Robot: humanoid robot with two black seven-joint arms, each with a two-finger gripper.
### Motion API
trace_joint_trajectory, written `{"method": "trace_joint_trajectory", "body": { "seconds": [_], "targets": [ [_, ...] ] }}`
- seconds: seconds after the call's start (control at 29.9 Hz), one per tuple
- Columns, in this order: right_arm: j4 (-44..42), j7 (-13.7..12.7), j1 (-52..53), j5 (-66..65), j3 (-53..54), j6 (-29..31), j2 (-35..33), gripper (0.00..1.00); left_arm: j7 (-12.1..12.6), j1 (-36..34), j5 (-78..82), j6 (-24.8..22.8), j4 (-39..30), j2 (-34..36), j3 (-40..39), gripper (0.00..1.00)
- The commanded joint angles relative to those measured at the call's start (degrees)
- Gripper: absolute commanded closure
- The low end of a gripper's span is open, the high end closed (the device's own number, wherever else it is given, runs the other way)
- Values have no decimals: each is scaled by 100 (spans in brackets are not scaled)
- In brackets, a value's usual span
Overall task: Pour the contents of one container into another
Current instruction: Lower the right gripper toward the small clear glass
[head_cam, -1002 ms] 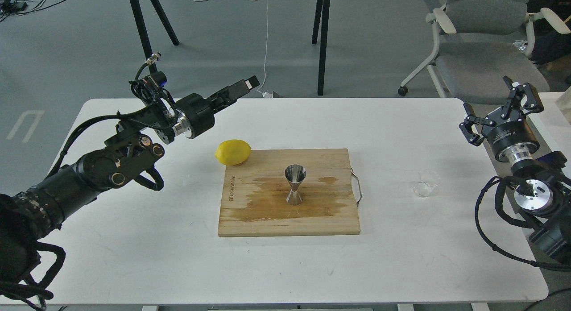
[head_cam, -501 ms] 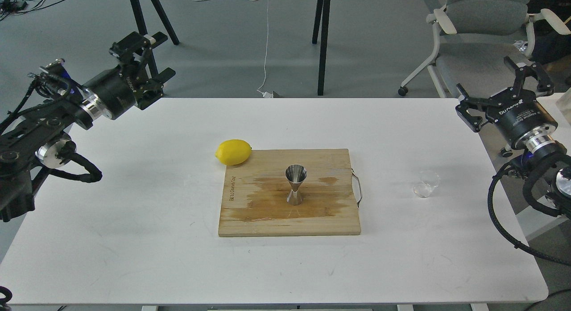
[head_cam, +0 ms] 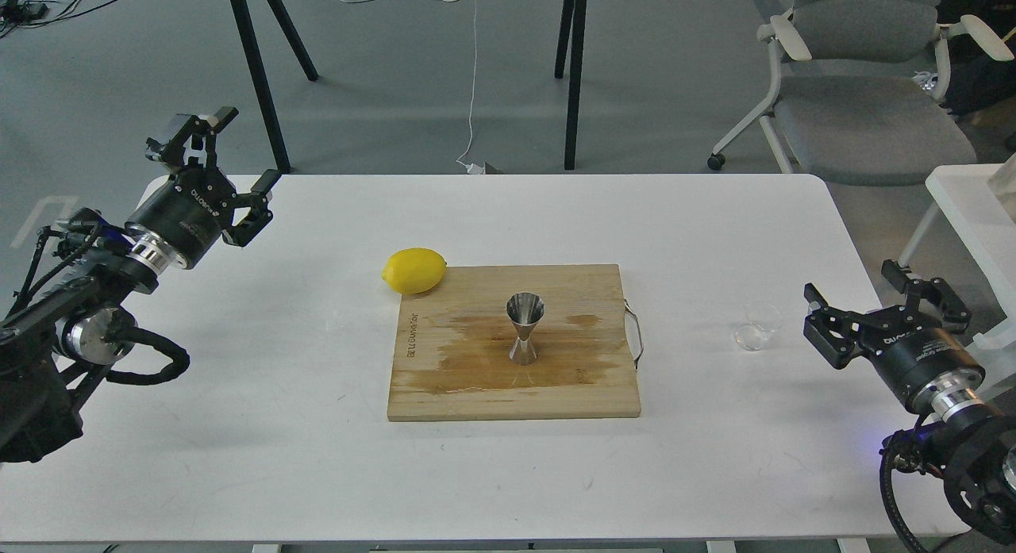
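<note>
The small clear glass cup [head_cam: 756, 328] stands on the white table [head_cam: 238, 426], right of the wooden board. The shiny steel jigger [head_cam: 525, 328] stands upright in the middle of the cutting board [head_cam: 492, 394], on a wet stain. My right gripper [head_cam: 853, 289] is open and empty, raised over the table's right edge, a short way right of the cup and apart from it. My left gripper [head_cam: 238, 150] is open and empty, raised over the table's far left corner, far from both containers.
A yellow lemon [head_cam: 414, 270] lies against the board's far left corner. The board has a metal handle [head_cam: 635, 335] on its right side. A grey office chair [head_cam: 865, 101] and a white side table [head_cam: 964, 200] stand beyond the right edge.
My right gripper has come forward and a little down from the back right, still raised, beside the cup. My left gripper has swung back left and is still about as high. Cup, jigger and lemon have not moved.
</note>
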Motion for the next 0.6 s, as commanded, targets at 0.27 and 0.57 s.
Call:
{"method": "trace_joint_trajectory", "body": {
  "seconds": [0.27,0.57],
  "targets": [
    [-1287,-42,-260,-5,-19,0,1274,1,0,30,25,1,20,17,40,2],
    [-1331,-33,-225,205,200,0,1626,2,0,39,51,1,37,8,57,2]
  ]
}}
